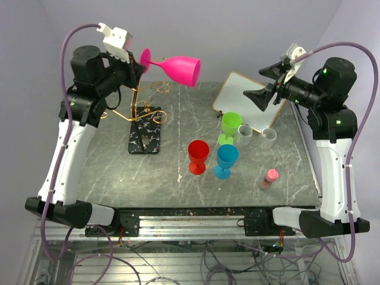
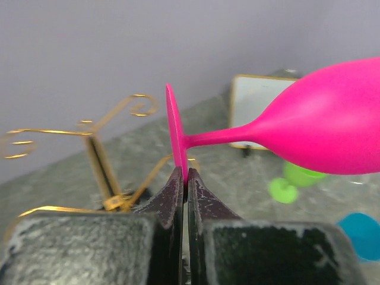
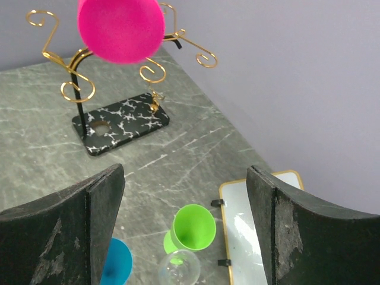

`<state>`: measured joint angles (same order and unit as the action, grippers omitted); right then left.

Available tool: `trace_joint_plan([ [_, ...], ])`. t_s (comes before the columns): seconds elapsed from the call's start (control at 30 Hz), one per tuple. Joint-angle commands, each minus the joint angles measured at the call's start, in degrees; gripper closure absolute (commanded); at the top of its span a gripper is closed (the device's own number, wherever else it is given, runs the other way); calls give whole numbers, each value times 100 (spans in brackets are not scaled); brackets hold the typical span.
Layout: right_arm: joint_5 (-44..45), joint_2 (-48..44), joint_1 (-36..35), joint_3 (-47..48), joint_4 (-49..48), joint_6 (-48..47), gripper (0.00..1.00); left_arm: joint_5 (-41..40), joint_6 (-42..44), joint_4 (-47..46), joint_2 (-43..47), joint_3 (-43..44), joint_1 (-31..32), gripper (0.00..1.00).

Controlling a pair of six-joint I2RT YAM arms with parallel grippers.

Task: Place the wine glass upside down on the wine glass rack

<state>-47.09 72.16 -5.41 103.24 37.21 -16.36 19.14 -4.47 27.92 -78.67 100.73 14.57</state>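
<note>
A bright pink wine glass [image 1: 178, 68] hangs sideways in the air, its bowl pointing right. My left gripper [image 1: 142, 64] is shut on the edge of its foot disc; in the left wrist view the jaws [image 2: 185, 178] pinch the disc and the bowl [image 2: 332, 127] fills the right. Just below and left of the glass stands the gold wine glass rack [image 1: 142, 105] on its black base [image 1: 145, 138]. My right gripper [image 1: 262, 90] is open and empty, up at the right, apart from the glass. Its wrist view shows the pink bowl [image 3: 122, 27] in front of the rack [image 3: 74, 65].
Green [image 1: 230, 126], red [image 1: 198, 155] and blue [image 1: 226, 159] glasses stand mid-table. Two clear glasses [image 1: 244, 133] sit beside the green one. A small pink bottle [image 1: 270, 178] stands at the front right. A gold-edged white board [image 1: 246, 98] lies at the back right.
</note>
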Motion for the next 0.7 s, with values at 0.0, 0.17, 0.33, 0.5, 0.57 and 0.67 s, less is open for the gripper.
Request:
trace_joint_plan([
  [0.0,454,-103,34,94,359,-532,17,-1543,1252,413,366,425,-335,93],
  [0.17,880,-144,20,-258,528,-1063,16,-2685,2144,428,613,521,-854,93],
  [0.33,1017,-148,-25,-747,629,-1490,14,-4263,3229,43,656,368,-1098,93],
  [0.5,885,-167,-95,-1337,488,-1675,11,-5579,4146,-485,380,306,-1283,93],
  [0.57,802,-167,-116,-1589,308,-1617,11,-5811,4348,-651,262,238,-1326,93],
  [0.67,625,-175,-143,-1926,-5,-1510,9,-6109,4646,-934,24,126,-1371,93],
])
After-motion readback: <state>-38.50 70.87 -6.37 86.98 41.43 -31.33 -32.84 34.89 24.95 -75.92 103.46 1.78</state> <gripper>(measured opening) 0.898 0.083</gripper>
